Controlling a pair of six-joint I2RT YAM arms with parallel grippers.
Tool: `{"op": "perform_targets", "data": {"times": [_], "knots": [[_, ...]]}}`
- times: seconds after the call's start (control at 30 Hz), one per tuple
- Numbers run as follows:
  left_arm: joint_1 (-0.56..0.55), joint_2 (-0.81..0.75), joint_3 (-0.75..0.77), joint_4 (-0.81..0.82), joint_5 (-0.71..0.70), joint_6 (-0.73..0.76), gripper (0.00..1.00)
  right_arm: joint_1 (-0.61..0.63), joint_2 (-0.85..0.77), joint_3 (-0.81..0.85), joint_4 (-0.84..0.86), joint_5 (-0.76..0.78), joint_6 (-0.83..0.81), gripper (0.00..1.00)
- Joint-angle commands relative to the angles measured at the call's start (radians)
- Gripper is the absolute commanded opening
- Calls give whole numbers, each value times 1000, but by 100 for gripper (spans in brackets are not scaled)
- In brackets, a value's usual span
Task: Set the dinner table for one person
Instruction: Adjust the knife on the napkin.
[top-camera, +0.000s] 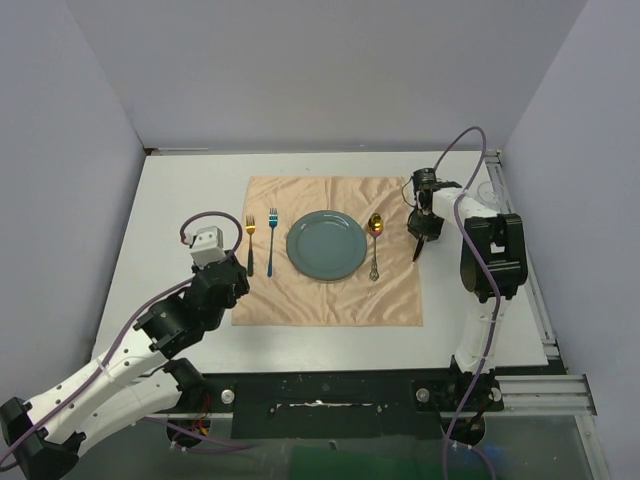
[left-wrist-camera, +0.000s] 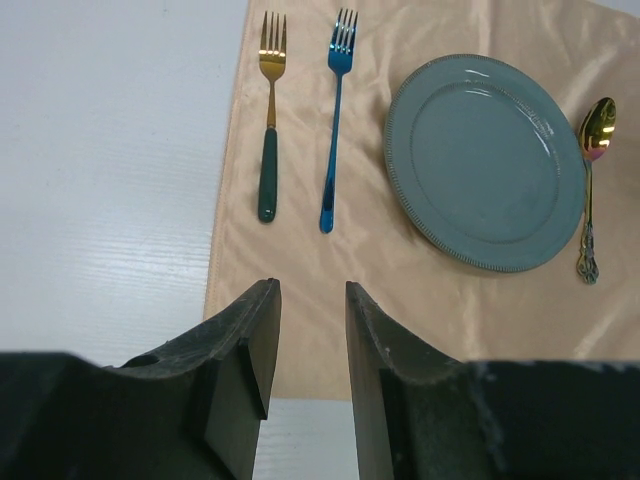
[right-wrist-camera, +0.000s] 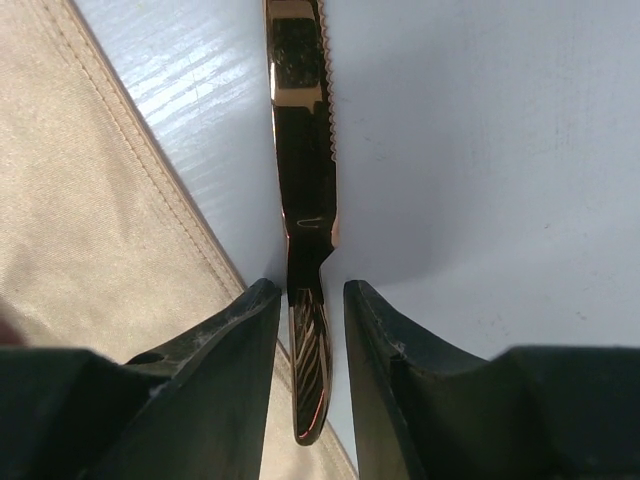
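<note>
One gold knife was seen lengthwise along the cloth over the dinner table, blade away, right gripper slightly parted astride its handle, left gripper half-open, empty.

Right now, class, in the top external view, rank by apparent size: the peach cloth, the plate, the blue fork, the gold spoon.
1. peach cloth
2. plate
3. blue fork and gold spoon: about equally long and thin, too close to rank.
</note>
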Motion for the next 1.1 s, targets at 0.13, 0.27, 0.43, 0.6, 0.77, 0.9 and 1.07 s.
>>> {"op": "perform_targets", "data": {"times": [0.13,0.27,0.43,0.6,0.77,0.9,1.07], "knots": [[-1,-29,10,2,-31,-3,31,-5,58,-37,55,-44,21,23],[-1,-33,10,-2,-33,-5,31,-7,71,-50,65,-52,20,19],[-1,-37,12,-5,-35,-8,31,-12,75,-73,87,-66,19,1],[-1,-35,9,-5,-36,-10,31,-12,48,-120,124,-63,13,0],[-1,-23,3,2,-33,-10,31,-12,-70,-198,181,-69,11,0],[-1,-9,-1,6,-33,-11,31,2,-168,-202,153,-57,-6,0],[-1,2,-4,12,-33,-12,31,39,-264,-190,119,-39,-21,0]]}}
